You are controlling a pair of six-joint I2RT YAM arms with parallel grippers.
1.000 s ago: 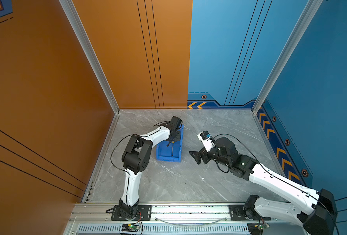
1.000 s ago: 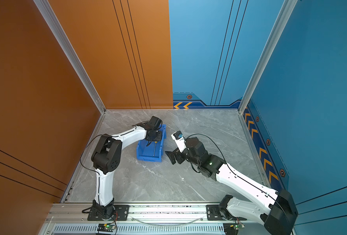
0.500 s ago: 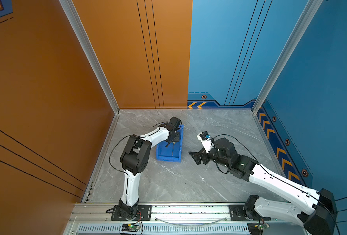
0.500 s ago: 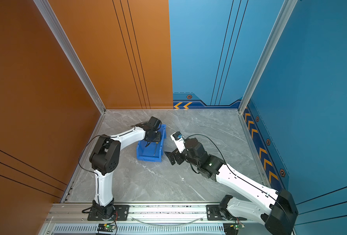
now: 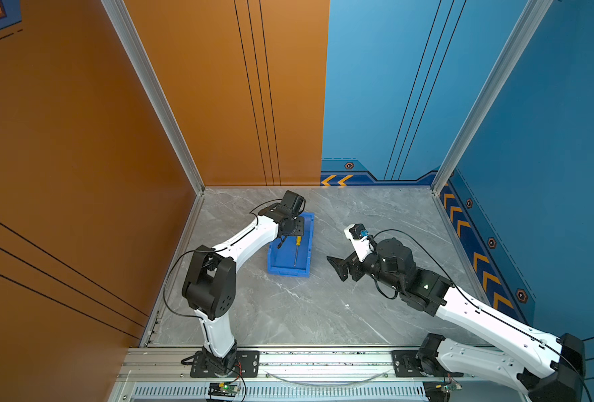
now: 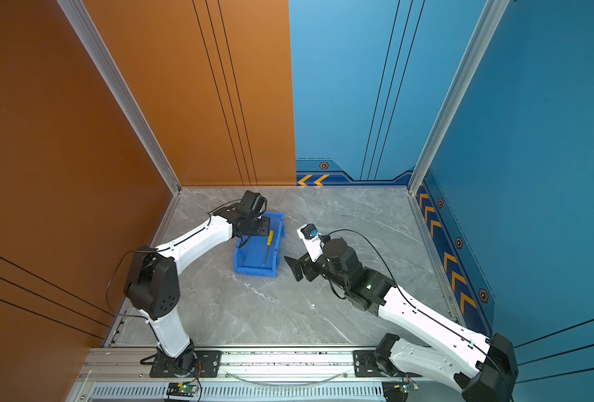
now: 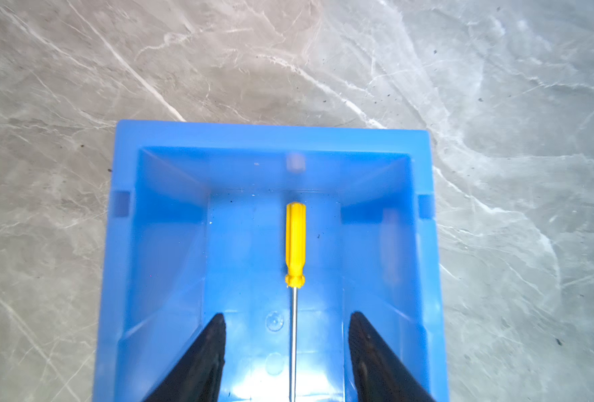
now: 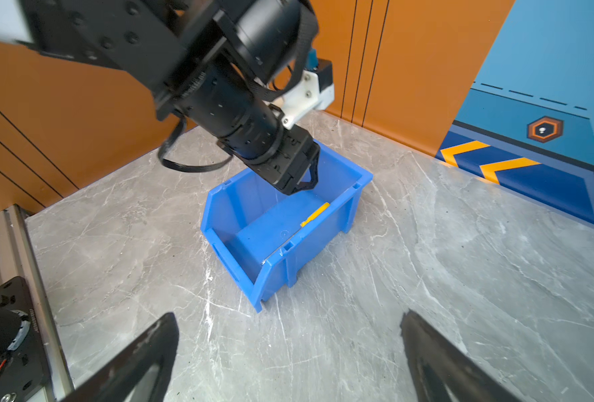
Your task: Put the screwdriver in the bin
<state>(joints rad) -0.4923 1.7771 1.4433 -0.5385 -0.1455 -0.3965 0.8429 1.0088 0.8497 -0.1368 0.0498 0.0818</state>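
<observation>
The left gripper [image 7: 287,314] hangs over the bin [image 5: 288,270] with its jaws parted and nothing clamped; the thin shaft passes between the two black fingers [image 7: 212,348] without touching either. One screwdriver [image 7: 295,264] lies inside the one blue bin, on its floor. In both top views its long axis runs nearly straight up and down the frame, along the bin's length: yellow handle toward the upper end, metal tip toward the lower end. The bin sits just left of centre in the lower half of the frame, on the grey marble table [image 5: 323,313]. Of the two grippers, the right gripper [image 8: 288,315] is to the bin's right, apart from it, spread wide and empty.
</observation>
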